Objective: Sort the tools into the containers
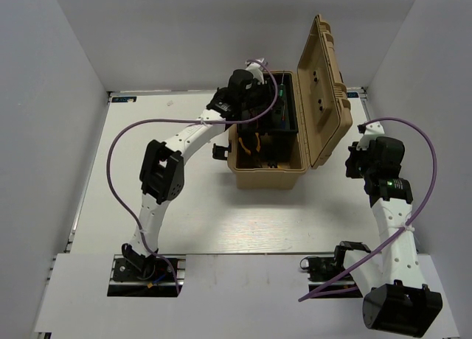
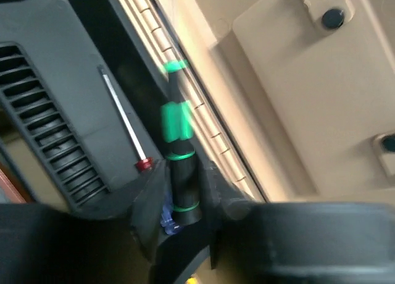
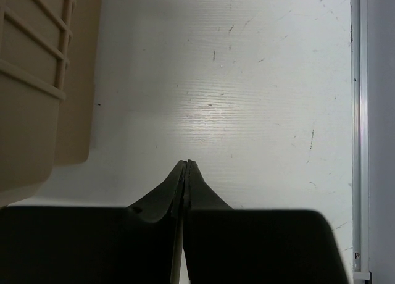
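- Where the left arm reaches into the open toolbox (image 1: 269,178), the left gripper (image 2: 182,213) is letting go of a slim tool (image 2: 179,142); its two dark fingers (image 2: 148,204) are opening at the lower end of the tool, one on each side.
- The slim tool stands out forward from the fingertips, along the hinge side of the toolbox, just beside the raised lid (image 1: 324,96).
- It has a black round body with bright green bands. A small bluish clear part shows beside its base, the handle of the tool with the metal rod. The picture is a little blurred, so I cannot tell what kind of tip it has.
- A thin metal rod with a red end (image 2: 126,126) lies on the dark tray (image 2: 62,80) inside the toolbox, to the left of the slim tool and apart from it.
- Pliers (image 1: 251,144) with orange handles lie in the front part of the toolbox.
- The right gripper (image 3: 186,165) is pressed closed with nothing between the fingers. It hangs over the white table (image 3: 247,80), outside the toolbox, on the far side of the lid.
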